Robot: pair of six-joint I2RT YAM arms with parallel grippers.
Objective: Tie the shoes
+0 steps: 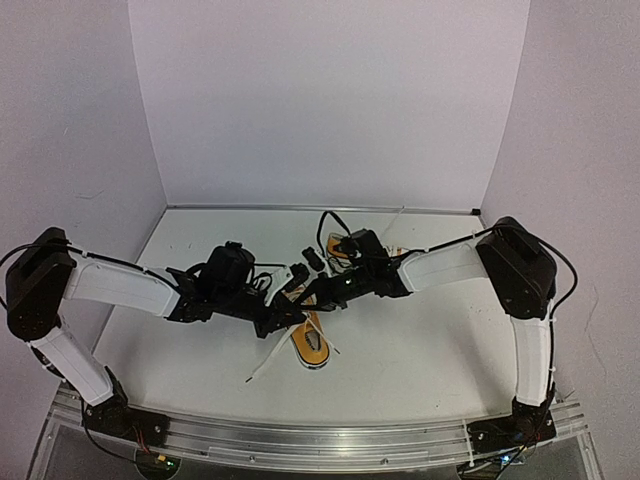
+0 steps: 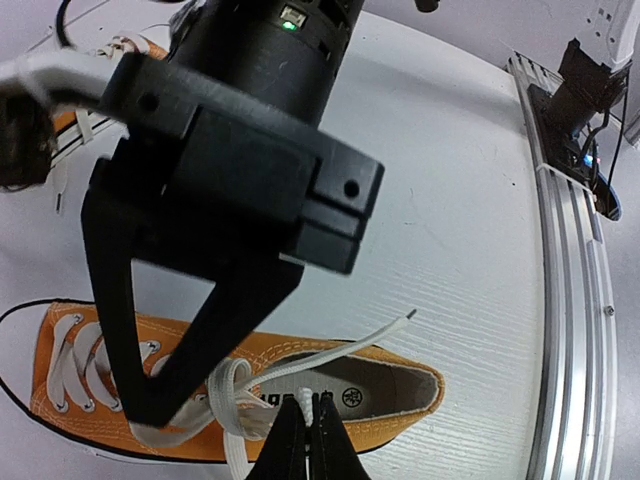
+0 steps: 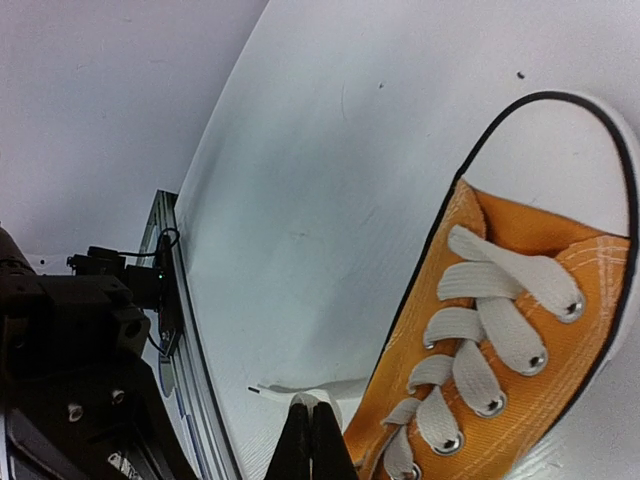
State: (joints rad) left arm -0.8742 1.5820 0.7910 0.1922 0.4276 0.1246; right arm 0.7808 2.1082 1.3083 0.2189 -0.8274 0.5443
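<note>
Left wrist view puts the left fingers (image 2: pixel 310 435) at the bottom edge, pressed together on a strand of white lace (image 2: pixel 303 400). The strand comes up from the near shoe (image 2: pixel 400 420), which lies just beneath them. The shoe rests on its sole across the white tabletop (image 2: pixel 450 200), with its open heel to the right of the fingers and its laced front to their left. One loose end of the lace runs over the shoe's opening and away to the upper right of the fingers.

To the left of the left fingers, the right fingers (image 2: pixel 150 405) come down as a narrow black wedge. Their tips are together at the shoe's lacing, on a loop of the same white lace. Far beyond both, at the upper left corner, part of the far shoe (image 2: pixel 60 125) shows orange with its own laces. A metal rail (image 2: pixel 570 300) runs along the tabletop edge, well to the right.

Right wrist view confirms the pinch: the right fingers (image 3: pixel 312 435) are closed, with a bit of white lace caught at their tips. The near shoe's laced front and white toe cap (image 3: pixel 560 160) lie just to the right of them and beyond.

From the top external view, both sets of fingers meet over the front half of the near shoe (image 1: pixel 315 345). Its heel end pokes out on the near side of them. The far shoe (image 1: pixel 338 248) sits beyond the right fingers, apart from the near shoe. A strand of lace trails on the tabletop to the near left of the left fingers.
</note>
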